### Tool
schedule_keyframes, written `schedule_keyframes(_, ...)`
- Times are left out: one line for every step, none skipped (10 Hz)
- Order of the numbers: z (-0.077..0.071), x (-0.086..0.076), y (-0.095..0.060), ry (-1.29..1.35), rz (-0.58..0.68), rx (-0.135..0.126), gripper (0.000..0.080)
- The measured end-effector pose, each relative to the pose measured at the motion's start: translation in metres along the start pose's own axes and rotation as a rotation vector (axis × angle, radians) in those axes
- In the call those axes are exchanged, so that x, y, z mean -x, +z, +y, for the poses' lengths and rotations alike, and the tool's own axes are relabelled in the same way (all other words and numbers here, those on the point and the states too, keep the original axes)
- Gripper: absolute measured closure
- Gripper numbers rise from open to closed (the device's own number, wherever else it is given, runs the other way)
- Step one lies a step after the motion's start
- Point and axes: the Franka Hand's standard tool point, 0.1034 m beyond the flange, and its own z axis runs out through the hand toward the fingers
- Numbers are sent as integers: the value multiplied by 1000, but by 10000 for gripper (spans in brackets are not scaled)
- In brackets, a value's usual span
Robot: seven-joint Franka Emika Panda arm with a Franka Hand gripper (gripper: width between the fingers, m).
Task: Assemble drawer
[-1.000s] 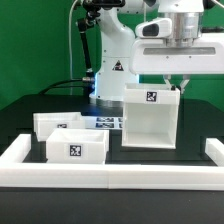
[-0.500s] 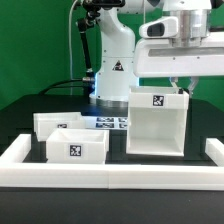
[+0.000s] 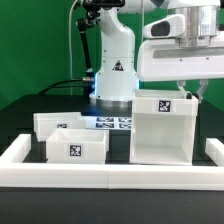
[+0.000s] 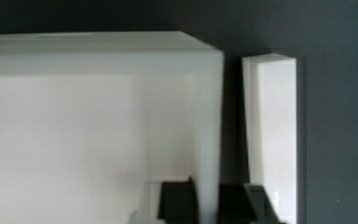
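Note:
The tall white case (image 3: 163, 130) stands on the black table toward the exterior view's right, with a square tag on its upper front. My gripper (image 3: 186, 92) is shut on the top edge of its right wall. In the wrist view, the two dark fingers (image 4: 181, 205) stand on either side of the thin wall of the case (image 4: 87, 120), and my gripper (image 4: 213, 205) pinches that wall. Two low white trays sit at the exterior view's left: the front tray (image 3: 76, 148) and the back tray (image 3: 60, 123), each with a tag.
The white rail (image 3: 110, 172) edges the table at the front and both sides. It lies close beside the case in the wrist view (image 4: 275, 120). The marker board (image 3: 112, 122) lies flat behind the trays, in front of the robot base (image 3: 112, 70).
My gripper and the case it holds have moved toward the exterior view's right, nearer the right rail. The trays have not moved.

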Motion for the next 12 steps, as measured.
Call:
schedule_keyframes(0,-10,0,5,10,-4,762)
schedule_keyframes(-3,-19,-1,11,19,-7,762)
schedule_keyframes(-7,-22,-1,43,20,-9,762)
schedule_keyframes(-10,-23,-2,70,20,-11,762)
schedule_keyframes(-9,-24,-3,95,23,-12,762)
schedule_keyframes(-9,-25,-4,129,24,-13,762)
schedule_keyframes(-9,-26,-4,138,24,-14,762)
schedule_keyframes(-9,-25,-4,132,24,-14,762)
schedule_keyframes(-9,-25,-4,150,24,-14,762)
schedule_keyframes(-10,-25,-4,200,24,-15,762)
schedule_keyframes(-11,-25,-4,251,23,-17,762)
schedule_keyframes(-12,-25,-4,294,22,-20,762)
